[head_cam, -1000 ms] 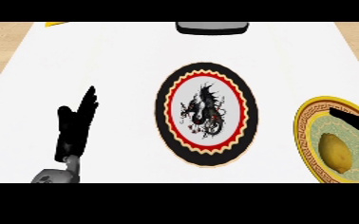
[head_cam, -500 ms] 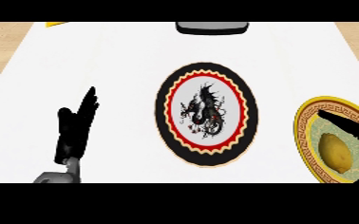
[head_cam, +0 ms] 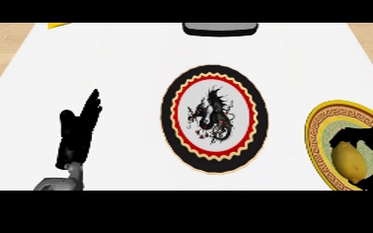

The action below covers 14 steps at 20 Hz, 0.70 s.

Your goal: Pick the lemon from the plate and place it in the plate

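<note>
From the head view, the lemon [head_cam: 349, 162] is lying in the gold-rimmed plate [head_cam: 317, 128] at the right edge of the white worktop [head_cam: 124, 59]. The right hand [head_cam: 351, 137] is showing as dark fingers curling over the lemon's top. The left hand [head_cam: 78, 131] is resting at lower left, fingers straight, beside the black dragon plate [head_cam: 214, 114].

One head view only, looking steeply down on the white counter [head_cam: 131, 54] from its near edge, facing the far edge, fairly close; nothing shared.
</note>
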{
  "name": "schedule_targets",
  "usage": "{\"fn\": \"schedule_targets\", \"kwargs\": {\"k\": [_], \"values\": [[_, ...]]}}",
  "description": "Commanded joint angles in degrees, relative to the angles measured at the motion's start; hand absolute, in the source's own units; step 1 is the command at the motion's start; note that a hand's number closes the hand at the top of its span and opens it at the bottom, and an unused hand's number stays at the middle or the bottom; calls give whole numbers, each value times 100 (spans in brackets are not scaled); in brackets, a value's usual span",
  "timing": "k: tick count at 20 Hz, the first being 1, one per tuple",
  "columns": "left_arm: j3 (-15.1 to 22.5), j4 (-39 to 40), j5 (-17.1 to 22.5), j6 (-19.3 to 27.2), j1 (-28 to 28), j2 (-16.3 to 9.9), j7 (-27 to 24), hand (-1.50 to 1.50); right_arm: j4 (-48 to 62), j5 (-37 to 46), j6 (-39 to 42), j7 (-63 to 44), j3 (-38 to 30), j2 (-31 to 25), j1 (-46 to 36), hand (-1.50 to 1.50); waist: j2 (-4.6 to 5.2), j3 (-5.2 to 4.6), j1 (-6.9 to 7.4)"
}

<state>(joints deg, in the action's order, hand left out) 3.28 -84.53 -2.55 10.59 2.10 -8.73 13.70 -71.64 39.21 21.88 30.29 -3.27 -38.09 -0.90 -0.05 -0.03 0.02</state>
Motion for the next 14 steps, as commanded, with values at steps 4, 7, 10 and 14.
{"fn": "schedule_targets", "kwargs": {"k": [4,7,10,14], "values": [[20,-40,-121,-1,-144,188,-167,0,161,385,-623,-92,-223,411,-302,150,4,3,8],[-95,52,-83,-40,-45,37,-173,0,-1449,609,-685,-1604,525,1519,-141,150,-37,-19,-46],[85,30,-85,-167,72,82,-23,0,-1533,1154,-806,-2297,1474,2537,-648,150,-28,-38,295],[59,192,-59,-176,127,108,-24,0,-1841,1938,-1262,-3524,2137,3637,-1050,150,-29,-42,319]]}}
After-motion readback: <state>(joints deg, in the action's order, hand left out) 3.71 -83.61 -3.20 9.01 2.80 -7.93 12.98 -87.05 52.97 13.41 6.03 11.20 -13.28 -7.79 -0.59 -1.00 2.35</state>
